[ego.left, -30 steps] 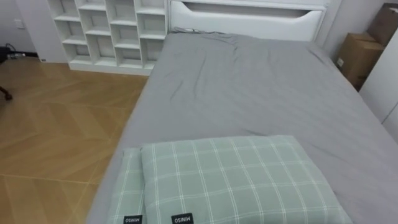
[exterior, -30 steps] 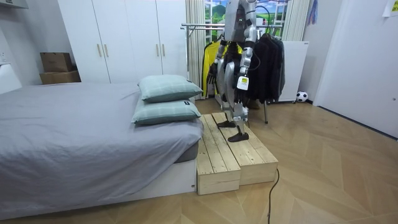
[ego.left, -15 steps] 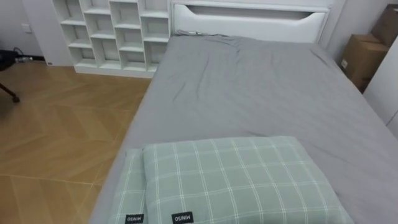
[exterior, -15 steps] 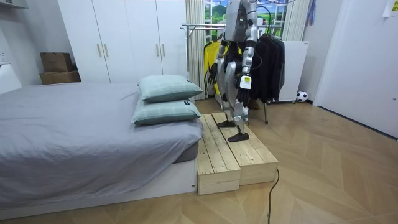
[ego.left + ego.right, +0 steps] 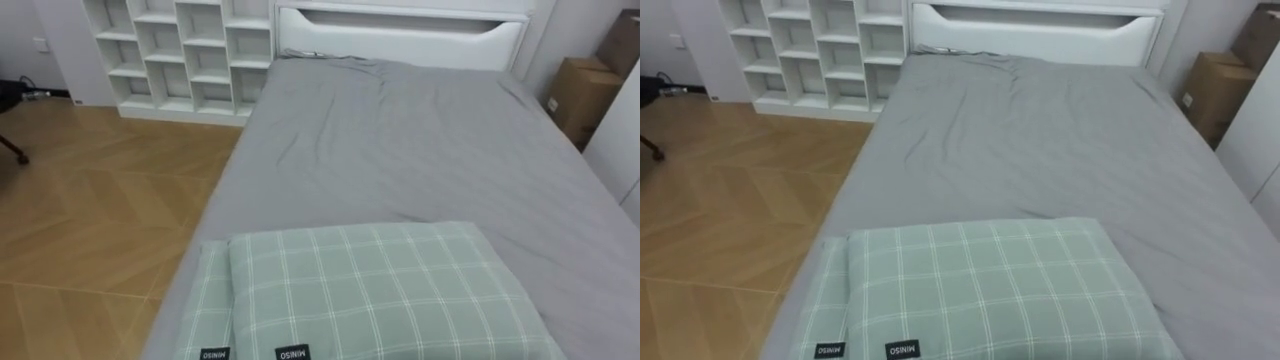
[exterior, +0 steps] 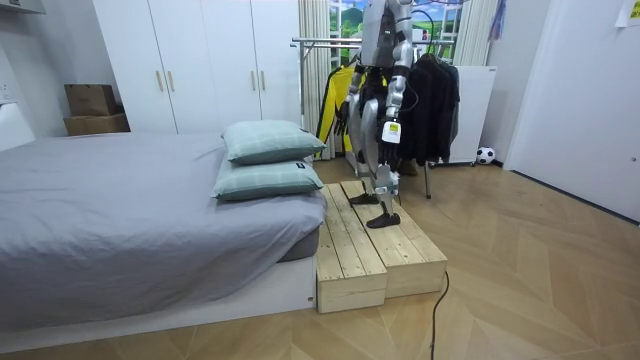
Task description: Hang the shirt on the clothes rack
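Note:
In the room view I stand on a wooden platform (image 6: 385, 250) at the end of the bed, facing along the bed. Behind me is a clothes rack (image 6: 322, 42) with dark jackets (image 6: 435, 100) and a yellow garment (image 6: 333, 95) hanging on it. My left hand (image 6: 386, 133) hangs at my side, nearer the camera. My right hand (image 6: 342, 118) hangs on the far side with its fingers straight, holding nothing. Ahead of me in the eye views are two stacked green checked pillows (image 5: 380, 290) on the grey bed (image 5: 400, 150).
A white cubby shelf (image 5: 180, 55) stands beside the white headboard (image 5: 400, 30). Cardboard boxes (image 5: 578, 90) sit to the bed's right. Wood floor (image 5: 90, 210) runs along the bed's left. White wardrobes (image 6: 200, 60) and a small ball (image 6: 485, 155) appear in the room view.
The eye view has shifted slightly, so the camera moved. I stay on the platform; my arms barely move.

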You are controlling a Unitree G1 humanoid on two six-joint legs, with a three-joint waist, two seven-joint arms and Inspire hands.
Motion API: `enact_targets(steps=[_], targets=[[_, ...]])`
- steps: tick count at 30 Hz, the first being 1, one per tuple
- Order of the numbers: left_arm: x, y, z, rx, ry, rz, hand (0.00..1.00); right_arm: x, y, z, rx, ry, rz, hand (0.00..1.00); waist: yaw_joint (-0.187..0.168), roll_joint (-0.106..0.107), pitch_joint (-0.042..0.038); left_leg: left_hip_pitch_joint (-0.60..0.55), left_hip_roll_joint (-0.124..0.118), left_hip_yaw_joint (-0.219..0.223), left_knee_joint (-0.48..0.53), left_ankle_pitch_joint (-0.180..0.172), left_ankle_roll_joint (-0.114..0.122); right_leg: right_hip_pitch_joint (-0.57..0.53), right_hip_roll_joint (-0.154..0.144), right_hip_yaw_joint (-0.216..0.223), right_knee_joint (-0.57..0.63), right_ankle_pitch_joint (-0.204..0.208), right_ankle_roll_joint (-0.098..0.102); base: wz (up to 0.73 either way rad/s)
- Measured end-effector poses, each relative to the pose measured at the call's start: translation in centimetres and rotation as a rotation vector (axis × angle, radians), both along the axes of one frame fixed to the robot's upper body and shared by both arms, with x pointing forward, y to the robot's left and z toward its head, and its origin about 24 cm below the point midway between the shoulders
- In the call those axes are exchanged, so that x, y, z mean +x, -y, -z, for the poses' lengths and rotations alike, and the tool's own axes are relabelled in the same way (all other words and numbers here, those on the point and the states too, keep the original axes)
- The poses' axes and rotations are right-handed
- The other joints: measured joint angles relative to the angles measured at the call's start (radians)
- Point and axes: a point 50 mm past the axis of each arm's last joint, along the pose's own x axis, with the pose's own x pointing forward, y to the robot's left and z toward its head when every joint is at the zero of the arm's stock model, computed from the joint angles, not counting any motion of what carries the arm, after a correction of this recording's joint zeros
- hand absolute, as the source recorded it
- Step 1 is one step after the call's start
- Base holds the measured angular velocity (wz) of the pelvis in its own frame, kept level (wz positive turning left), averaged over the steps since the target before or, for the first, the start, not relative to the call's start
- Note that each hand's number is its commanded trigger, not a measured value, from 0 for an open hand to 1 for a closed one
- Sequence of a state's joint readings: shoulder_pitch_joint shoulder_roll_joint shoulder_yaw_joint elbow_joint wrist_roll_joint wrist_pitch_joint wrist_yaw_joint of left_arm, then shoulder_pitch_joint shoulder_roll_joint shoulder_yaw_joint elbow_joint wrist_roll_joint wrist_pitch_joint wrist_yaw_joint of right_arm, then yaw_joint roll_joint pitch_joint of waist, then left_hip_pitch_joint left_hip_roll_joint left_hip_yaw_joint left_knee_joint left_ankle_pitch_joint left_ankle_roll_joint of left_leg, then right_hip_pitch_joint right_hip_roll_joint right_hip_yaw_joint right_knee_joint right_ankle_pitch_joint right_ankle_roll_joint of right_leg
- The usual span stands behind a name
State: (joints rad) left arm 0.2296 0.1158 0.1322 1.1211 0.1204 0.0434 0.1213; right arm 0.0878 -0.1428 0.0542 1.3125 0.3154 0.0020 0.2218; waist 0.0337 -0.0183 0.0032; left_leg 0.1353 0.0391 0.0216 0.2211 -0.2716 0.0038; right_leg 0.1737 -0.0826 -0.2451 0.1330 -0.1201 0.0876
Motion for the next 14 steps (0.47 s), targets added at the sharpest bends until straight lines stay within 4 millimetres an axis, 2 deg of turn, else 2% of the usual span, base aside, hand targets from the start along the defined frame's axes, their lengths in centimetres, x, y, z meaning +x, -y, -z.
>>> enact_targets(steps=[9, 14], targets=[[-1.1, 0.1, 0.0, 0.003, -0.045, 0.013, 0.0, -0.3, 0.0, 0.0, 0.007, -0.02, 0.024, 0.0, -0.004, -0.004, 0.0059, -0.002, 0.0, 0.001, -0.002, 0.0, 0.0, 0.0, 0.002, 0.022, -0.001, 0.0, 0.0, 0.0], [-1.6, 0.3, 0.1, 0.006, -0.099, 0.064, 0.0, -0.3, 0.0, 0.0, 0.012, -0.032, 0.033, 0.0, -0.003, -0.002, 0.0047, -0.004, 0.0, 0.001, 0.0, 0.0, 0.0, -0.001, 0.003, 0.025, -0.001, 0.0, 0.0, 0.0]])
